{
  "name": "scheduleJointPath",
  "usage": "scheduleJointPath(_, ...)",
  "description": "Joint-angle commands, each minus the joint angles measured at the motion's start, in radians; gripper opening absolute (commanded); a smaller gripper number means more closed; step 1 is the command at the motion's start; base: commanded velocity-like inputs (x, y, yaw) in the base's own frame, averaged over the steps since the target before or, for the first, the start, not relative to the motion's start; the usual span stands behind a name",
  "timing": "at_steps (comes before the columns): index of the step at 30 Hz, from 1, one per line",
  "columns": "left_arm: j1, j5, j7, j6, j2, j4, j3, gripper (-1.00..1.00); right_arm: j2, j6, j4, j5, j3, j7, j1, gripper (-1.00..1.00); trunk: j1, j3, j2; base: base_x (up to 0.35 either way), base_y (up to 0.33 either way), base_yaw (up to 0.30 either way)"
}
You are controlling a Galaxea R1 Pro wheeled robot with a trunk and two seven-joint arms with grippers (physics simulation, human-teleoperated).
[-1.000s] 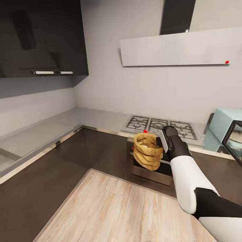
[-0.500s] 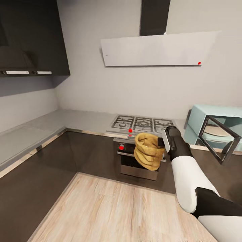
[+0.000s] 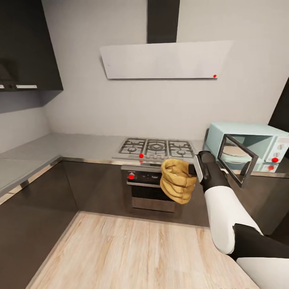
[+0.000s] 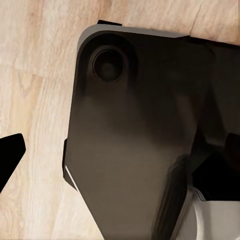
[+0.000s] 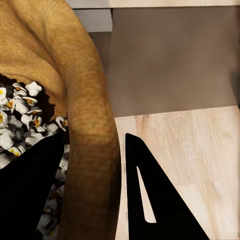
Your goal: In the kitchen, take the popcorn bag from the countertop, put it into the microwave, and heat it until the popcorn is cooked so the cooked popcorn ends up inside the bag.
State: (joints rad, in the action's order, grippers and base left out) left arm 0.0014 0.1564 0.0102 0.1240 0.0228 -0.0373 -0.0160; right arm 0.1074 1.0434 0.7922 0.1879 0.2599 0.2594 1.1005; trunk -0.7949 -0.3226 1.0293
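Observation:
The popcorn bag (image 3: 176,180), a tan ridged sack, hangs in the air in front of the oven, and my right gripper (image 3: 193,170) is shut on its rim. In the right wrist view the thick rim (image 5: 92,150) sits between the two black fingers (image 5: 150,195), with popped corn (image 5: 20,115) inside the bag. The mint-blue microwave (image 3: 263,140) stands on the countertop (image 3: 80,144) at the right, its black glass door (image 3: 237,158) swung open toward me. My left gripper (image 4: 120,157) is open over the robot's dark base and the wooden floor, holding nothing.
A gas hob (image 3: 154,147) lies in the countertop left of the microwave, with a dark oven (image 3: 146,188) below it and a white hood (image 3: 164,60) above. Dark cabinets (image 3: 32,192) line the left side. Light wood floor (image 3: 132,253) stretches before me.
The whole view has swung to the right, so the hob sits more to the left and the microwave with its open door has come fully into view. The bag stays in my right gripper.

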Motion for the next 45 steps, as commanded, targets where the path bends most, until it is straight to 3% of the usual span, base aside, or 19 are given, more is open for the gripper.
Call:
scheduleJointPath(1, 0.000, 0.006, 0.001, 0.002, 0.000, -0.001, -0.001, 1.00, 0.001, 0.004, 0.001, 0.009, 0.004, -0.005, 0.001, -1.00, 0.000, -0.001, 0.001, 0.000, 0.000, -0.022)
scheduleJointPath(7, 0.000, 0.005, 0.002, 0.003, 0.002, -0.001, -0.002, 1.00, 0.003, 0.004, 0.001, 0.004, 0.005, -0.008, 0.001, -1.00, 0.000, -0.001, 0.001, -0.032, 0.000, -0.003)
scheduleJointPath(29, 0.000, 0.005, 0.002, 0.003, 0.002, -0.001, -0.002, 1.00, 0.002, 0.004, -0.011, 0.002, 0.009, -0.009, 0.001, -1.00, 0.000, -0.001, 0.001, -0.317, 0.000, 0.000)
scheduleJointPath(38, 0.000, 0.005, 0.002, 0.005, 0.002, -0.001, -0.001, 1.00, -0.001, 0.004, -0.011, 0.007, 0.010, -0.003, 0.001, -1.00, 0.000, 0.001, 0.001, -0.125, -0.038, -0.207)
scheduleJointPath(41, 0.000, 0.005, 0.002, 0.005, 0.002, -0.001, -0.001, 1.00, -0.020, 0.004, -0.010, 0.007, 0.010, -0.003, 0.001, -1.00, 0.000, 0.002, 0.001, -0.001, 0.000, -0.261)
scheduleJointPath(45, 0.000, 0.005, 0.002, 0.005, 0.002, -0.001, -0.002, 1.00, -0.026, 0.004, -0.010, 0.007, 0.010, -0.003, 0.001, -1.00, 0.000, 0.004, 0.001, 0.000, 0.000, -0.273)
